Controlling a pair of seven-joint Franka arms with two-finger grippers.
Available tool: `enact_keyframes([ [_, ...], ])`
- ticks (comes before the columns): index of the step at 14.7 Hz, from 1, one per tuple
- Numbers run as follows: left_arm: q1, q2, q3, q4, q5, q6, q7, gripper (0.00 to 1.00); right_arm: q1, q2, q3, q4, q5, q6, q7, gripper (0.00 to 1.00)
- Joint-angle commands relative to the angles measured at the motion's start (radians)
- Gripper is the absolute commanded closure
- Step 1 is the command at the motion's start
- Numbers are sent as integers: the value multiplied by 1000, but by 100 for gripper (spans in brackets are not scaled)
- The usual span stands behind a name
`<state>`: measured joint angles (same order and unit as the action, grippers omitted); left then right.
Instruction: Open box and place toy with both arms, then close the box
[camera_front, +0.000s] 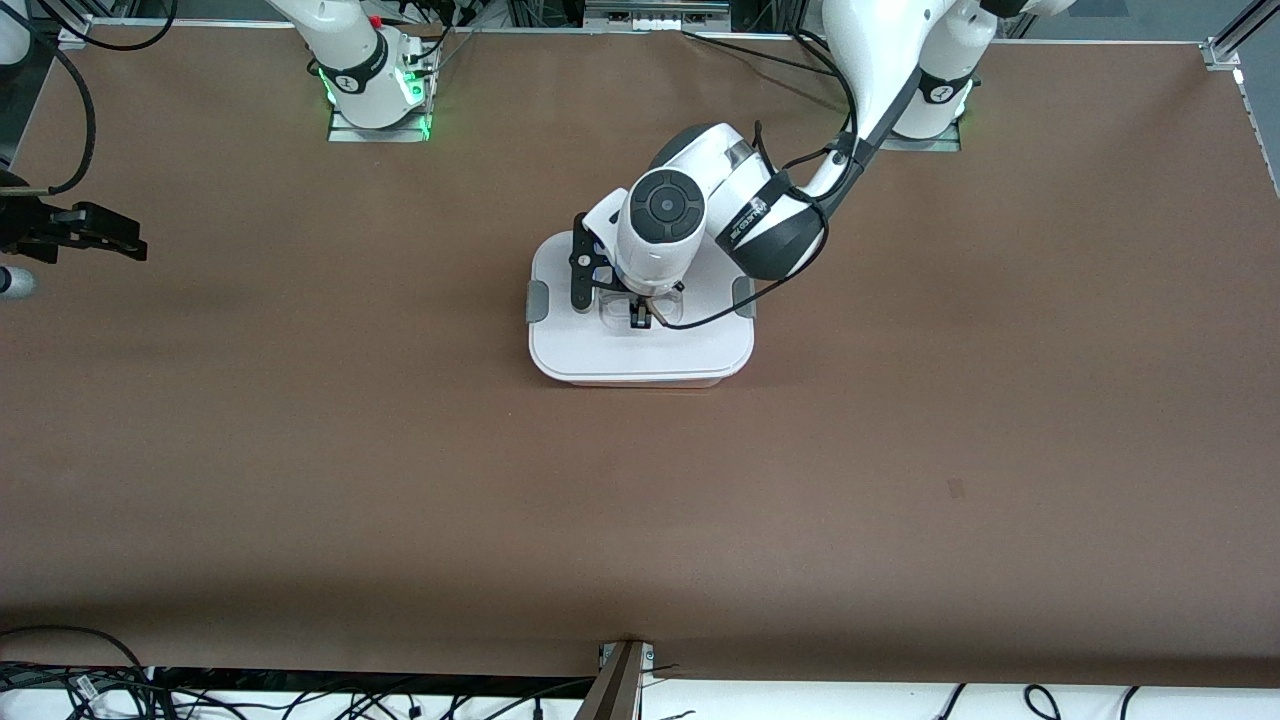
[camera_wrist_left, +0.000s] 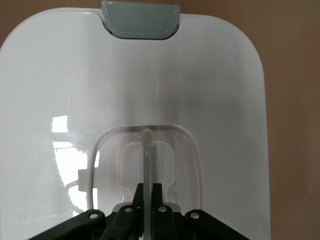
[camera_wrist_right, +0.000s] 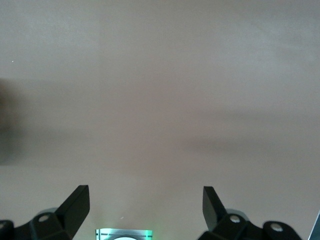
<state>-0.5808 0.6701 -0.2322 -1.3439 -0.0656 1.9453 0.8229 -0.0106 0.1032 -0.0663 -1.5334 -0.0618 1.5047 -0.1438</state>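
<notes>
While the left claw (camera_wrist_left: 146, 196) pinches the box (camera_front: 640, 345) handle (camera_wrist_left: 147, 155), brown table (camera_front: 400, 480) surrounds.

Brown matte tabletop (camera_front: 300, 450) fills nearly the whole front view, evenly lit, with soft shadow bands across it. Aluminium framing (camera_front: 1225, 50) sits at the corner toward the left arm's end. Black cables (camera_front: 90, 690) lie along a white strip at the table edge nearest the front camera.
</notes>
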Motion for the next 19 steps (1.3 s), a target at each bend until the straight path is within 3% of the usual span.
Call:
enact_keyframes([
  [1,-11,-26,1,-41,61,-26,41,100,3,1,-4,15,-10,-9,-20,0],
  [8,-11,-20,1,-47,78,-17,35,100,9,4,0,30,-9,-7,-19,0],
  [9,-13,-20,1,-46,78,-17,30,96,9,4,2,30,-9,-7,-19,0],
  [10,-11,-24,2,-44,78,-20,27,5,12,4,3,30,-9,-7,-19,0],
  [11,-11,-35,4,-43,78,-26,25,0,12,4,3,30,-9,-7,-19,0],
  [14,4,-108,16,-37,76,-95,9,0,15,4,3,30,-7,-7,-19,0],
  [19,2,-205,112,11,95,-294,-120,0,21,4,3,32,-6,-6,-17,0],
])
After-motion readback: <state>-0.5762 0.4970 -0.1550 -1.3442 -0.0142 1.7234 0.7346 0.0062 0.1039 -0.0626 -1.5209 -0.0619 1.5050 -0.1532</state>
